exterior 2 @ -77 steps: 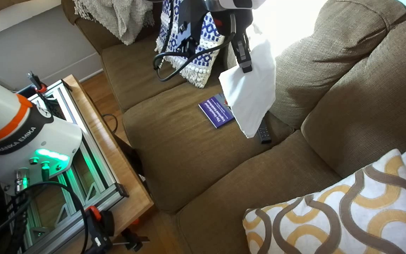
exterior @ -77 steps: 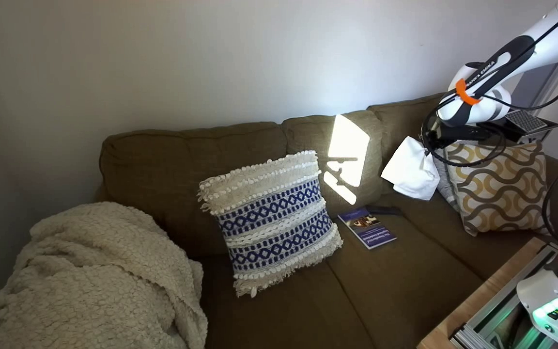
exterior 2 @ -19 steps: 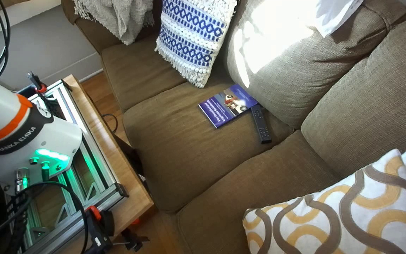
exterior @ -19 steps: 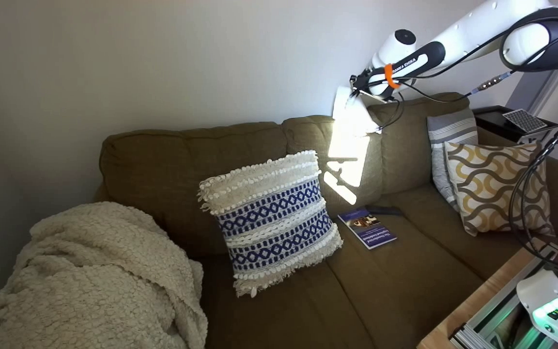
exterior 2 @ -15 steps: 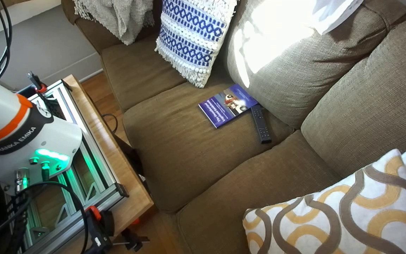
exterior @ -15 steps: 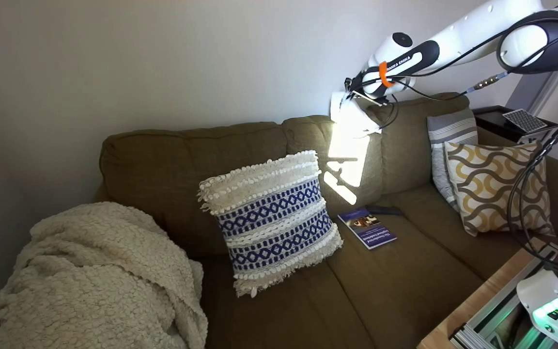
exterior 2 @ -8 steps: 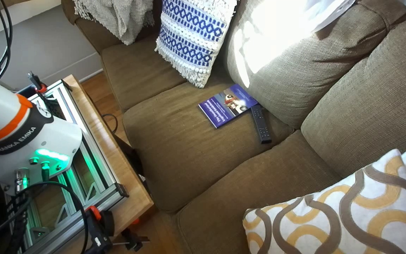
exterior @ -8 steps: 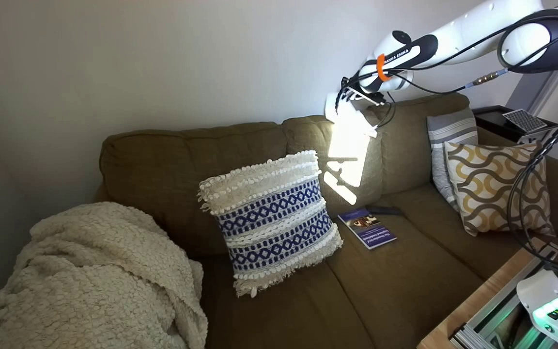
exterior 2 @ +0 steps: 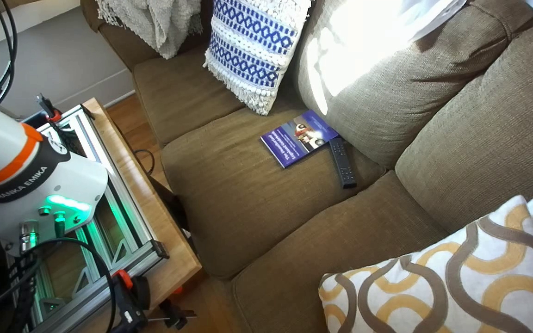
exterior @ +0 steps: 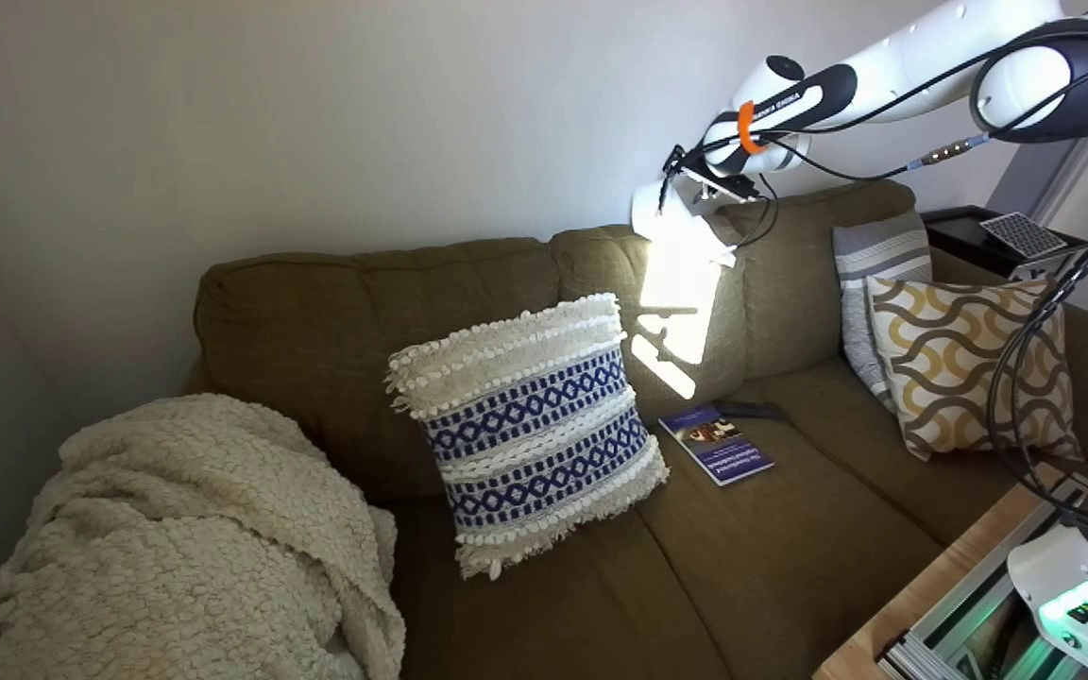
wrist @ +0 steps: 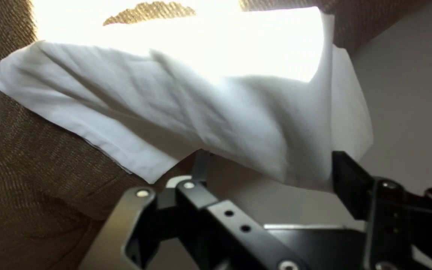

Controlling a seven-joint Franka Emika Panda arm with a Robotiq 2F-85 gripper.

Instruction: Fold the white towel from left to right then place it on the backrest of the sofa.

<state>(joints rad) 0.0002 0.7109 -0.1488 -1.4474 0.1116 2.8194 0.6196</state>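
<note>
White towel drapes the backrest; robot base reads "FRANKA EMIKA".

The olive-brown fabric sofa bears a nubby cream blanket, three patterned pillows, a purple paperback, a black remote and a thin white towel.

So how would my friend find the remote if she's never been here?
Look for the big brown couch. On its middle seat lies a purple book, and the remote is right beside it. Unlike the book, it's long, thin and black, with little buttons.
</note>
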